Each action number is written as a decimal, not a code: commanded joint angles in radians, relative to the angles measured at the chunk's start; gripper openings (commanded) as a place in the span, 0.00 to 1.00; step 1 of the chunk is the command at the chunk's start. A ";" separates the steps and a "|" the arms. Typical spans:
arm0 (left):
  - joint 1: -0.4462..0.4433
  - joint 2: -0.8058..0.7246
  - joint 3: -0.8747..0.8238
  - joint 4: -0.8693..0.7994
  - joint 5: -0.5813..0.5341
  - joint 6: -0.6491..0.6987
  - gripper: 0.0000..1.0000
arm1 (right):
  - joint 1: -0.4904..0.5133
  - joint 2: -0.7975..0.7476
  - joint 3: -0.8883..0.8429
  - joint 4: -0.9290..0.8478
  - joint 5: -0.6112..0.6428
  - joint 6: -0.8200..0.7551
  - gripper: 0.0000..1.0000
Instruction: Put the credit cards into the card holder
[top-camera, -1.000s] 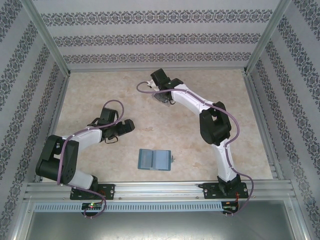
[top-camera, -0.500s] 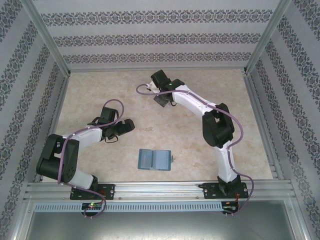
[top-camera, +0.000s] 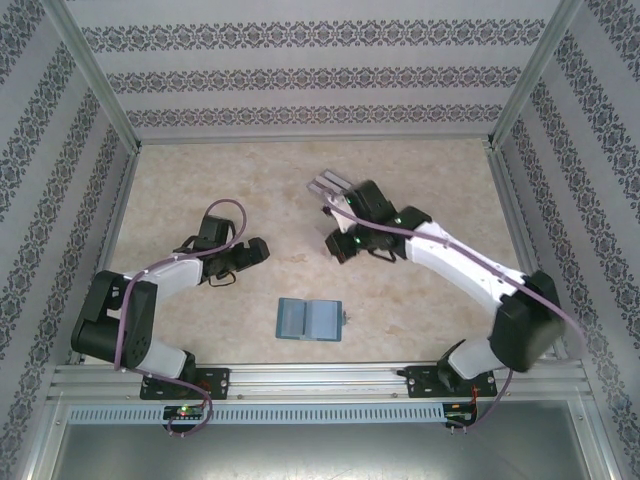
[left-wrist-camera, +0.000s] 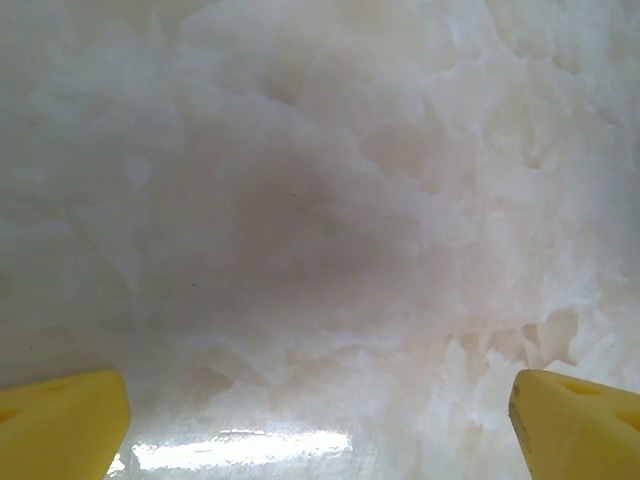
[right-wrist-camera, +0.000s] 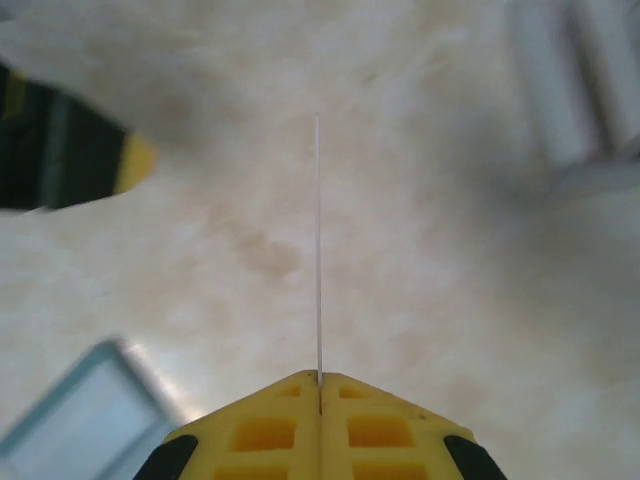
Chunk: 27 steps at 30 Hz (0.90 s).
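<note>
The teal card holder (top-camera: 308, 320) lies open and flat near the table's front edge, and it shows blurred at the lower left of the right wrist view (right-wrist-camera: 80, 425). A grey slotted rack stands further back on the table. My right gripper (top-camera: 339, 244) hovers between it and the holder, shut on one credit card (right-wrist-camera: 318, 250), seen edge-on as a thin line sticking out of the yellow fingertips (right-wrist-camera: 320, 378). Left of the holder, my left gripper (top-camera: 250, 252) rests low over bare table, open, nothing between its fingers (left-wrist-camera: 320, 430).
The marbled tabletop (top-camera: 220, 180) is walled by patterned panels with metal posts (top-camera: 95, 75) at the back corners. A metal rail (top-camera: 320, 378) runs along the front edge. The left gripper's dark and yellow tip (right-wrist-camera: 70, 150) shows at the right wrist view's upper left.
My right arm has swung forward from the grey rack toward the table's middle, carrying one card, and the rack is now uncovered. The left arm has not moved.
</note>
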 joint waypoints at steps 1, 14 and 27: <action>-0.016 0.040 -0.044 0.152 0.229 -0.036 0.99 | 0.049 -0.123 -0.189 0.127 -0.181 0.326 0.00; -0.191 -0.317 -0.168 -0.160 0.207 -0.135 0.78 | 0.070 -0.305 -0.655 0.552 -0.448 0.743 0.00; -0.303 -0.192 -0.126 -0.255 0.319 -0.119 0.48 | 0.023 -0.111 -0.684 0.608 -0.512 0.710 0.00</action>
